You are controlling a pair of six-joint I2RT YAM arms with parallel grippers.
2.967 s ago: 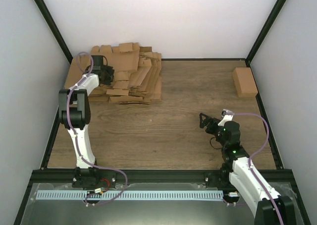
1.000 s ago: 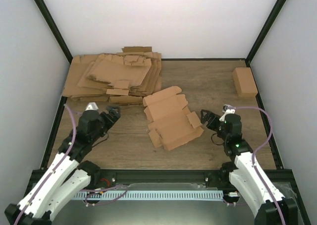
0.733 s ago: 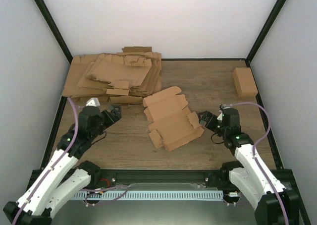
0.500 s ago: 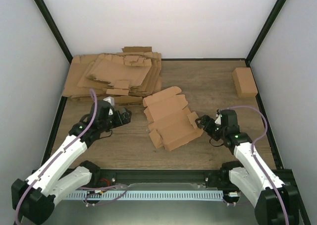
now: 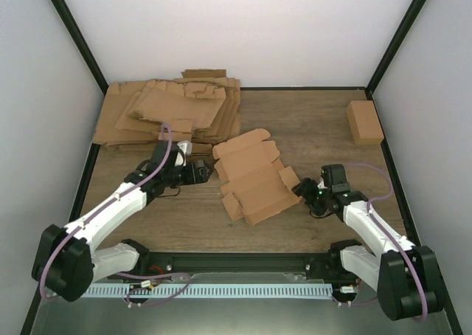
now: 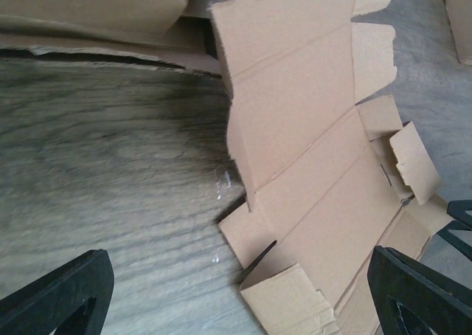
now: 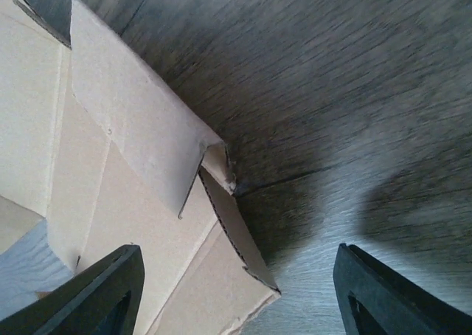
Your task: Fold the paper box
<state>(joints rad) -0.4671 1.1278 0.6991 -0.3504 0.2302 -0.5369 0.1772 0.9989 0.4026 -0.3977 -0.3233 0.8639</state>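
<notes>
The paper box lies flat as a creased brown die-cut sheet in the middle of the table. My left gripper is raised at its left edge, open. In the left wrist view the box spreads ahead and to the right, and the wide-apart left gripper holds nothing. My right gripper is at the box's right edge. In the right wrist view a raised flap and corner of the box reach in between the fingers of the right gripper, which stand apart without touching it.
A thick heap of flat cardboard sheets fills the back left corner, its edge showing in the left wrist view. A small folded carton rests at the back right. Black frame posts and white walls enclose the table.
The left arm has closed in on the box: the left gripper swung right to its left edge, the right gripper came down lower at its right edge. The right jaws have narrowed somewhat.
</notes>
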